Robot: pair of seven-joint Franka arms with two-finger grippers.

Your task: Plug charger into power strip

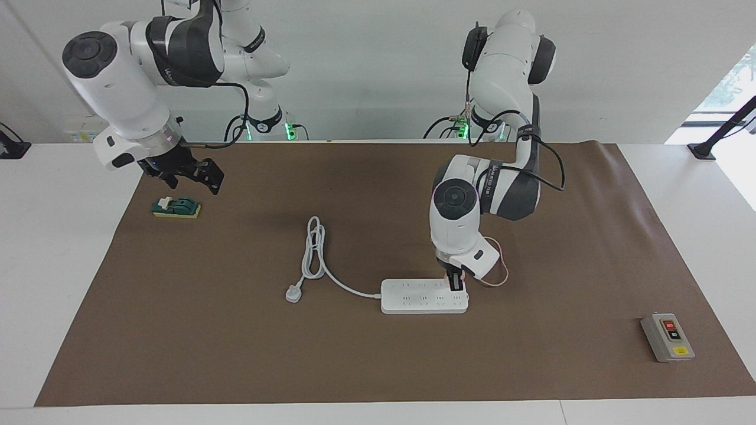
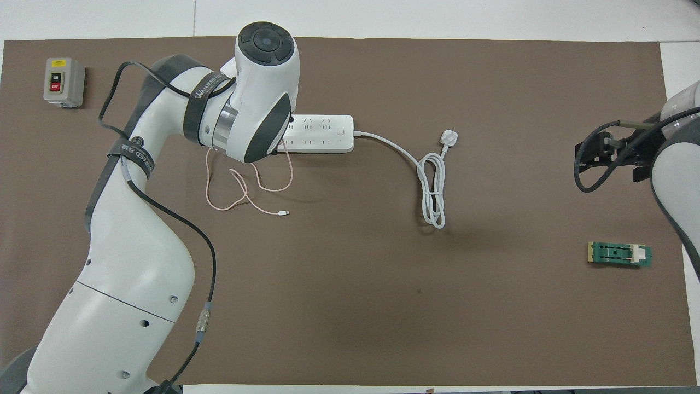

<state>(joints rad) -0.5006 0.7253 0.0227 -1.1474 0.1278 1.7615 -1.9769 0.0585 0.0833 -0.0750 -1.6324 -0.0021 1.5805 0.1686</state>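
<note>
- The power strip [image 1: 424, 296] lies flat on the brown mat [image 1: 378, 366] that covers the bench [image 1: 53, 265]; every place below is given from the strip.
- The left claw [image 1: 456, 282] is down at the strip's end toward the left arm's side, its dark fingers closed tight on the charger [image 1: 460, 281], of which only a pale sliver shows between them at the strip's top face. Whether the pins are fully seated cannot be told.
- From above, the left arm's wrist hides that end of the strip [image 2: 322, 133] and the charger's body.
- The charger's thin pink cable [image 2: 240, 189] trails off the strip toward the robots in loose loops on the mat, ending in a small connector [image 2: 283, 213].
- The strip's thick white cord [image 1: 331, 274] leaves its other end, runs to a coiled bundle nearer the robots, and ends in a three-pin plug [image 1: 293, 293] on the mat.
- The right claw [image 1: 192, 171] hangs open, well away from the strip toward the right arm's end, over the mat just beside a green block [image 1: 176, 208]; that arm waits.
- A grey button box [image 1: 667, 337] sits well off toward the left arm's end, farther from the robots than the strip.
</note>
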